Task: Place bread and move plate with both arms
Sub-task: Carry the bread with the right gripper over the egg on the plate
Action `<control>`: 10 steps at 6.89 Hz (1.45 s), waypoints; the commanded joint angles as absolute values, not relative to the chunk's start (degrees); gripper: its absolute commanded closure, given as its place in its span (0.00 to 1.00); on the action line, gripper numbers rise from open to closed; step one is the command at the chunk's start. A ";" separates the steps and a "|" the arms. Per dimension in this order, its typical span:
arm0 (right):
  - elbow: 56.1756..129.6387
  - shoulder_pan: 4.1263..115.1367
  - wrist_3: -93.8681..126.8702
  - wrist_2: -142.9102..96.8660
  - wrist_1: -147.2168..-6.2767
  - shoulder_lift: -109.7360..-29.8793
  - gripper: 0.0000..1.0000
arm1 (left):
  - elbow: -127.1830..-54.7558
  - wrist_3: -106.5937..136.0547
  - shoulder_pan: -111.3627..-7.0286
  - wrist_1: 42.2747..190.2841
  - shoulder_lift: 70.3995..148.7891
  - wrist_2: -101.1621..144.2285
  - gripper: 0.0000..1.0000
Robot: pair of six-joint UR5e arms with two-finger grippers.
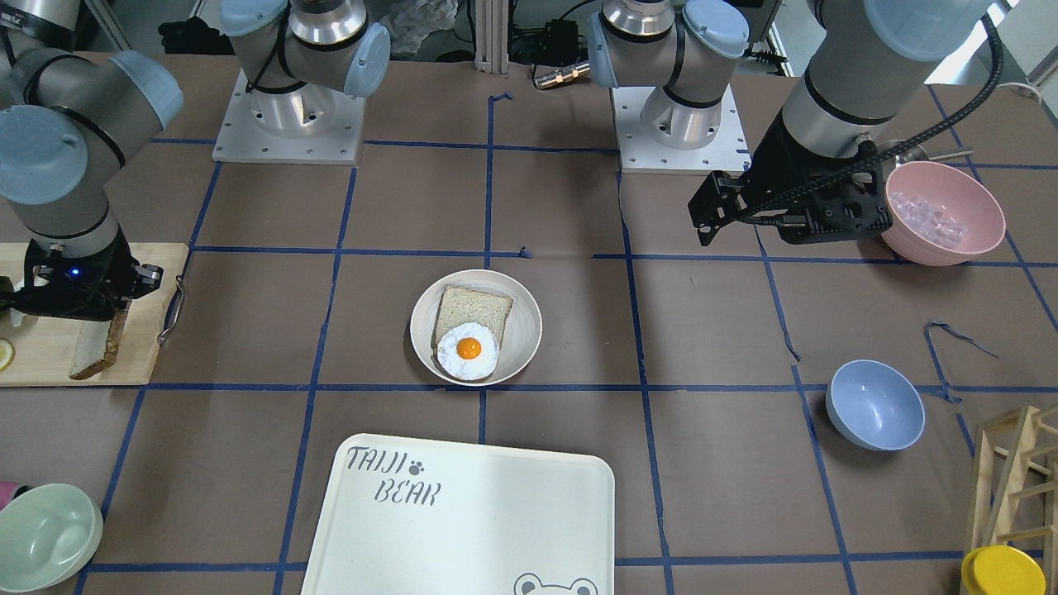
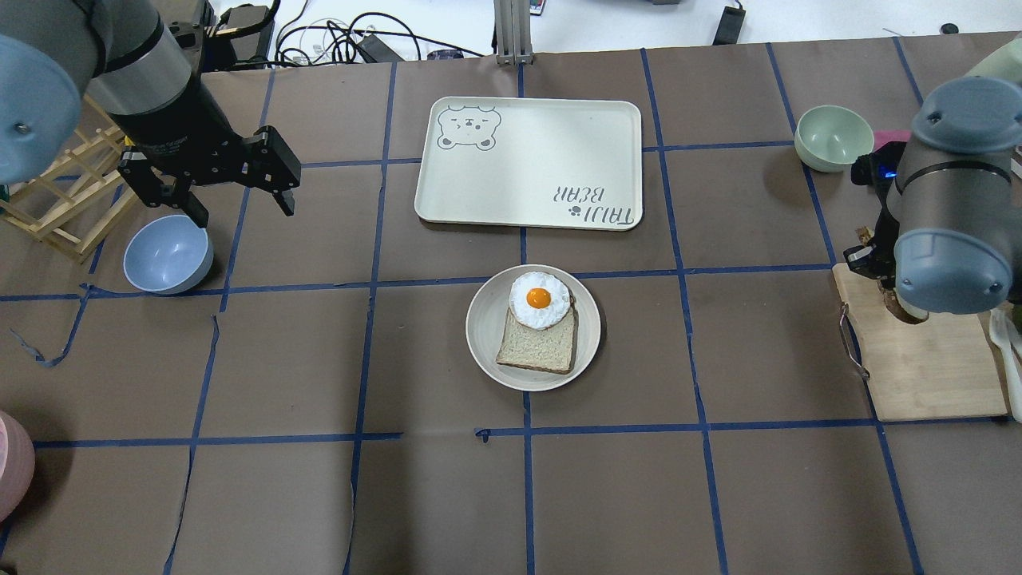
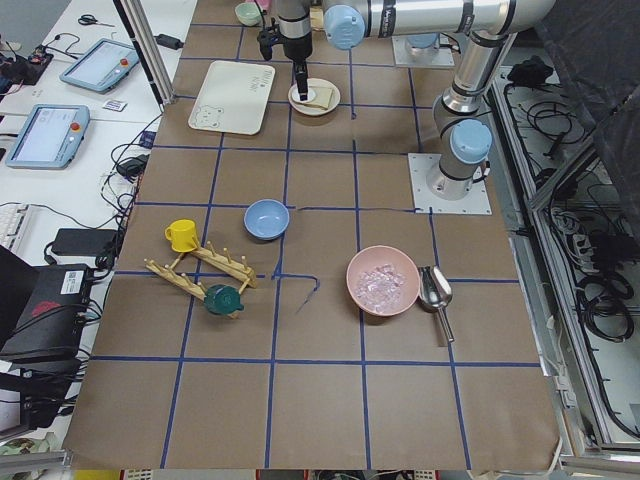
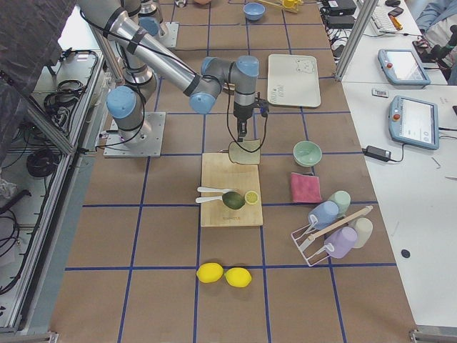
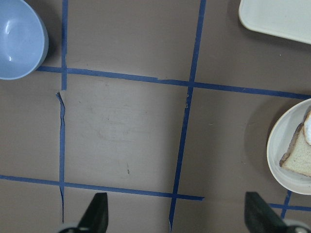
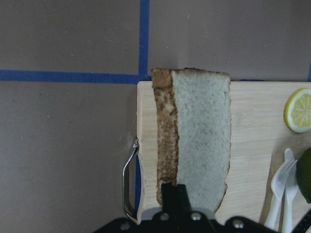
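Observation:
The bread point(image 1: 99, 351) is a pale slice with a dark brown crust. It hangs upright over the near end of the wooden cutting board point(image 1: 50, 355), and I cannot tell if it touches the board. My right gripper point(image 1: 111, 322) is shut on its top edge; the right wrist view shows the slice point(image 6: 201, 136) under the gripper point(image 6: 175, 190). The round cream plate point(image 1: 525, 330) sits mid-table and holds a tan slice point(image 1: 473, 307) with a fried egg point(image 1: 468, 350). My left gripper point(image 1: 719, 216) is open and empty, raised well away from the plate point(image 5: 286, 160).
The "TAIJI BEAR" tray point(image 1: 496, 529) lies just beyond the plate. A blue bowl point(image 1: 874, 405), a pink bowl point(image 1: 942, 211) and a wooden rack point(image 1: 1017, 471) are on my left side. A green bowl point(image 1: 45, 537) is on my right. A lemon slice point(image 6: 299, 109) and white forks point(image 6: 284, 194) lie on the board.

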State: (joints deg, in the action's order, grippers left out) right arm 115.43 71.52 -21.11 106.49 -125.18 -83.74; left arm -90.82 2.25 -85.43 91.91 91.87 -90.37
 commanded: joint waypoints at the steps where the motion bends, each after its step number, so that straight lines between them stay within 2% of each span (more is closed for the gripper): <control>1: 106.57 78.18 -13.49 106.26 -113.96 -84.81 1.00 | -90.79 3.16 -85.43 91.58 92.20 -90.26 0.00; 3: 100.48 92.21 4.11 105.91 -106.47 -84.21 1.00 | -90.70 2.38 -85.34 91.06 92.28 -90.26 0.00; 6: 99.32 112.88 33.59 102.48 -109.49 -77.82 1.00 | -90.70 2.20 -85.34 91.05 92.20 -90.35 0.00; 10: 99.32 120.66 50.51 95.29 -113.55 -72.87 1.00 | -90.70 2.20 -84.90 90.70 92.11 -90.26 0.00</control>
